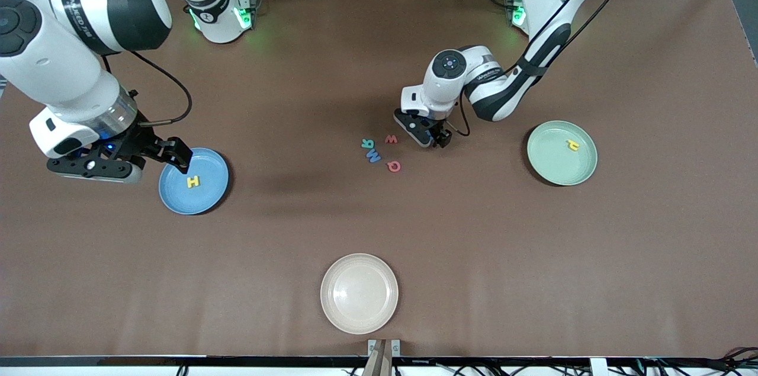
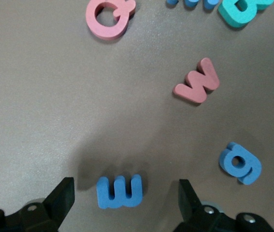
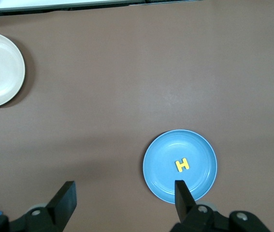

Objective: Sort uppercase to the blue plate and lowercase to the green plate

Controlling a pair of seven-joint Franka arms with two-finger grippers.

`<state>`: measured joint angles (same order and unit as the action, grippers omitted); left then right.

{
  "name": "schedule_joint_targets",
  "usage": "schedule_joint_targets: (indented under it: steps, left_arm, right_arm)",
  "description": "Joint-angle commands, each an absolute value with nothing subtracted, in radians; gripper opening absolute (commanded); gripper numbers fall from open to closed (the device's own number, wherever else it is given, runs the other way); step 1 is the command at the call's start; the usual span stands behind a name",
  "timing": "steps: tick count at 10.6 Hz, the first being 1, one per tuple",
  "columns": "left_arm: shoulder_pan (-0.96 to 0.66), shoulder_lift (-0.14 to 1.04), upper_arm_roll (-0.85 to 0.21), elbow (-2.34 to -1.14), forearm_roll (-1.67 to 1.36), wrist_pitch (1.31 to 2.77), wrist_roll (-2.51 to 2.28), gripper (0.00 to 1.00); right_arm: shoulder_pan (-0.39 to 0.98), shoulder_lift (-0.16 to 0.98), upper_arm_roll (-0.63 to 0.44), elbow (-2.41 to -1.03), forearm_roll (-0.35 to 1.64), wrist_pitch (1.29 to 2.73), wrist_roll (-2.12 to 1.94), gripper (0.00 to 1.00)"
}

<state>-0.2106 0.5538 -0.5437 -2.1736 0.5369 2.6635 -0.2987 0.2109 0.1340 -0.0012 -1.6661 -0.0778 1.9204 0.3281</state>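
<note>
My left gripper (image 2: 125,195) is open and low over the table, a finger on each side of the blue m (image 2: 119,192) without touching it. Around it lie the blue g (image 2: 240,163), red w (image 2: 197,81), red Q (image 2: 108,18) and teal R (image 2: 243,9). The front view shows the left gripper (image 1: 427,138) beside the w (image 1: 391,139), R (image 1: 368,143), blue M (image 1: 373,156) and Q (image 1: 394,166). The yellow H (image 1: 193,182) lies on the blue plate (image 1: 210,198). The yellow hooked piece (image 1: 572,144) lies on the green plate (image 1: 548,166). My right gripper (image 1: 155,161) hangs open and empty over the blue plate's rim.
A cream-white plate (image 1: 359,293) sits near the table's front edge, nearer the camera than the letters. Both arms' bases (image 1: 222,18) stand along the back edge. Brown table surface lies between the three plates.
</note>
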Motion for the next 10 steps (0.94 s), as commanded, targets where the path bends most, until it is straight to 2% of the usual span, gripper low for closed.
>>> schedule_joint_targets:
  steps: [1, 3, 6, 7, 8, 10]
  left_arm:
    - [-0.216, 0.560, -0.534, -2.166, 0.597, 2.661, -0.331, 0.90]
    - [-0.215, 0.560, -0.534, -2.171, 0.611, 2.660, -0.333, 0.84]
    - [-0.215, 0.560, -0.534, -2.174, 0.612, 2.657, -0.333, 0.81]
    - [-0.215, 0.560, -0.529, -2.174, 0.615, 2.657, -0.333, 0.79]
    - [-0.213, 0.560, -0.529, -2.174, 0.627, 2.657, -0.333, 0.77]
    - [-0.213, 0.560, -0.528, -2.174, 0.644, 2.657, -0.331, 0.72]
  right_arm:
    - [0.212, 0.129, 0.002, -1.663, -0.058, 1.911, 0.322, 0.87]
    - [0.212, 0.130, 0.000, -1.663, -0.058, 1.911, 0.322, 0.83]
    - [0.212, 0.132, 0.000, -1.664, -0.058, 1.908, 0.319, 0.58]
    - [0.210, 0.130, 0.000, -1.664, -0.058, 1.902, 0.318, 0.56]
    - [0.206, 0.130, 0.000, -1.663, -0.058, 1.895, 0.314, 0.48]
    - [0.193, 0.121, -0.003, -1.661, -0.057, 1.878, 0.310, 0.47]
